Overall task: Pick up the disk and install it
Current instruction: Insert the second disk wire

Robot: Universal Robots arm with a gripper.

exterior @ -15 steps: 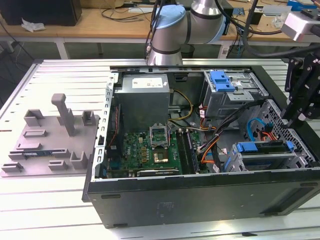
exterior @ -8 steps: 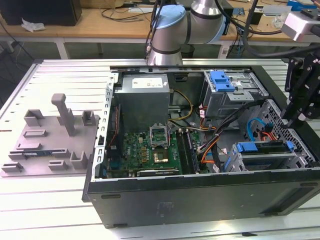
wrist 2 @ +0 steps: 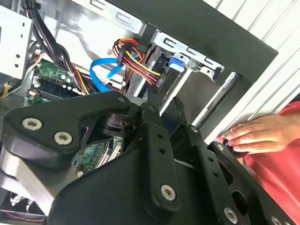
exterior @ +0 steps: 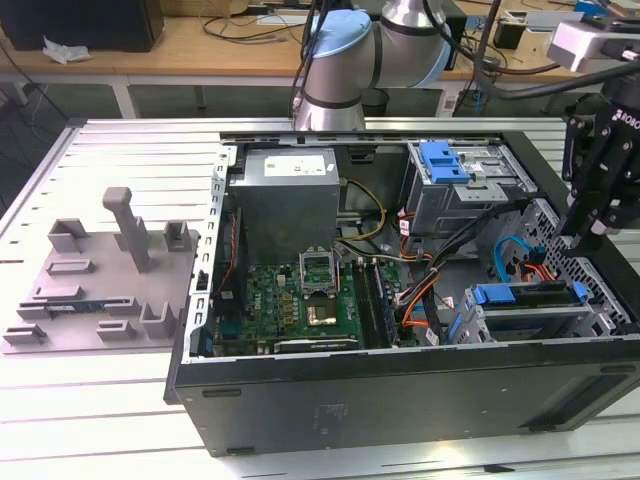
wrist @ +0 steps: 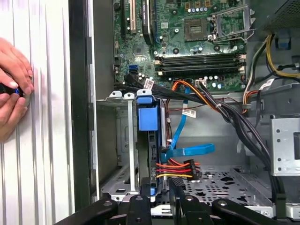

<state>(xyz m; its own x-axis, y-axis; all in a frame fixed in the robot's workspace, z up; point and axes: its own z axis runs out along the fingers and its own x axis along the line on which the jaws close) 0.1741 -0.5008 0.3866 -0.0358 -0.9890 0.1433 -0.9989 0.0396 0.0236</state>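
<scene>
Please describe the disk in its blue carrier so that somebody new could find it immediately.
Start at the open computer case and go to its lower corner at the exterior view's right, below the gripper. The disk stands on edge in the metal cage there. Its bright blue carrier handle marks it out; the upper bay's blue tab piece holds no drive.

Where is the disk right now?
The disk sits on edge in the drive cage inside the case, at the exterior view's right, below the gripper and beside the blue cable.
</scene>
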